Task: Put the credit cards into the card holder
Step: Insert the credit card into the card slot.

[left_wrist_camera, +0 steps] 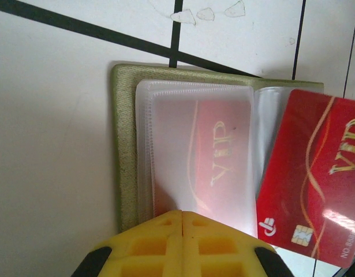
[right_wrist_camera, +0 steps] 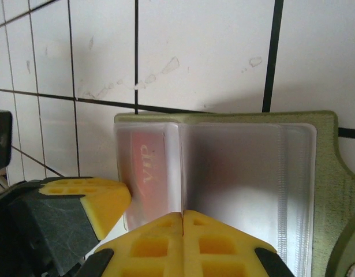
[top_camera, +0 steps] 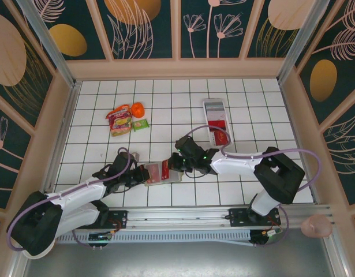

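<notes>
The olive-green card holder (left_wrist_camera: pixel 124 144) lies open on the white tiles, its clear sleeves up; it also shows in the top view (top_camera: pixel 172 176) and the right wrist view (right_wrist_camera: pixel 321 124). One red credit card (left_wrist_camera: pixel 215 161) marked VIP sits inside a sleeve (right_wrist_camera: pixel 147 164). A second red credit card (left_wrist_camera: pixel 316 173) stands tilted over the right half. My right gripper (right_wrist_camera: pixel 183 213) is shut, and a thin edge, apparently this card, runs up from its tips. My left gripper (left_wrist_camera: pixel 182 213) is shut, its tips pressing on the sleeve's near edge; one of its fingers (right_wrist_camera: pixel 102 199) touches the sleeve.
A long white tray (top_camera: pixel 216 122) holding more red cards lies at the back right. Red-orange and green snack packets (top_camera: pixel 124 119) sit at the back left. Both grippers (top_camera: pixel 144 174) (top_camera: pixel 176 163) meet over the card holder near the front edge.
</notes>
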`<state>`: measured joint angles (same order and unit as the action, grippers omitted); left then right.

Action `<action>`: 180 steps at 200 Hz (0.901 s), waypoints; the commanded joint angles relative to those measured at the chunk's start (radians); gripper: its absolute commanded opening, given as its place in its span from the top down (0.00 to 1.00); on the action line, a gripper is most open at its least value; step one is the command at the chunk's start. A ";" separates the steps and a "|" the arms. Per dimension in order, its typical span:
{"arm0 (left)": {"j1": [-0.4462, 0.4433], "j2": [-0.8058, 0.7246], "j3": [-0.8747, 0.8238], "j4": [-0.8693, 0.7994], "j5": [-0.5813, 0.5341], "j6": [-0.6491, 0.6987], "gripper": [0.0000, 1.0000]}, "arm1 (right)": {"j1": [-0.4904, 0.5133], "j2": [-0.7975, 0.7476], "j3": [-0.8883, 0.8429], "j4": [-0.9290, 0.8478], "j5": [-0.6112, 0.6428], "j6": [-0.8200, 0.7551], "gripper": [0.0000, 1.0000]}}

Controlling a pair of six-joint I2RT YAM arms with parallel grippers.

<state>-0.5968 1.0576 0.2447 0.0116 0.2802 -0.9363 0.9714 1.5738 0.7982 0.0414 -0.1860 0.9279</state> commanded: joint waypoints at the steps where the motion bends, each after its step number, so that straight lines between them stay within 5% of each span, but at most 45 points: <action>1: -0.004 -0.015 -0.019 -0.032 -0.006 0.001 1.00 | -0.013 -0.051 -0.006 0.019 0.033 0.028 1.00; 180: -0.004 -0.027 -0.027 -0.032 -0.007 -0.006 1.00 | -0.005 0.025 -0.049 0.137 -0.012 0.067 1.00</action>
<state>-0.5968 1.0401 0.2371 0.0040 0.2802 -0.9363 0.9627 1.5787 0.7708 0.1196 -0.1852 0.9680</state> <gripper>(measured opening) 0.061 0.060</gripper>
